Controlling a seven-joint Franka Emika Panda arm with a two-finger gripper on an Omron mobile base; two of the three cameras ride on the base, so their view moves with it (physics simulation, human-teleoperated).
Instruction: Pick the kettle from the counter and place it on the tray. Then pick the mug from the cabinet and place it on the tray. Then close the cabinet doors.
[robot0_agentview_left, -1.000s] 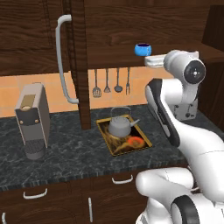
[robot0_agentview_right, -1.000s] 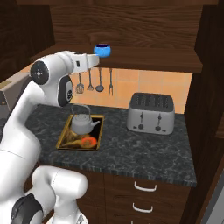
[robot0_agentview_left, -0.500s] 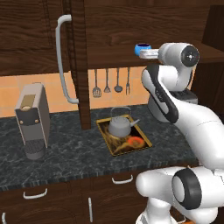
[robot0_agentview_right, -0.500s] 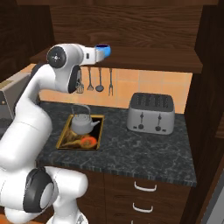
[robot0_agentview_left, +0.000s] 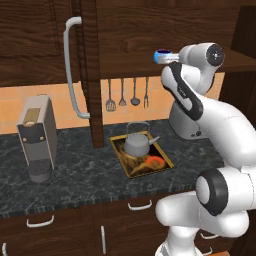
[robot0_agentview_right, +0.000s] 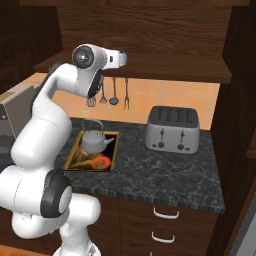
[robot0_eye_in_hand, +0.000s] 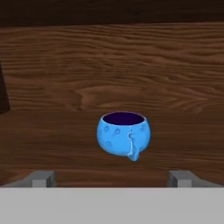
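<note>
Kettle (robot0_agentview_left: 137, 145) sits on the tray (robot0_agentview_left: 165, 156); the mug (robot0_eye_in_hand: 124, 133) stands upright on the cabinet shelf (robot0_eye_in_hand: 52, 131), handle towards the hand. Gripper (robot0_eye_in_hand: 112, 178) jaws apart, mug dead ahead at 12 o'clock. Advise a level advance, straddling the body clear of the handle. Bare shelf at 3 and 9; back panel close behind.
</note>
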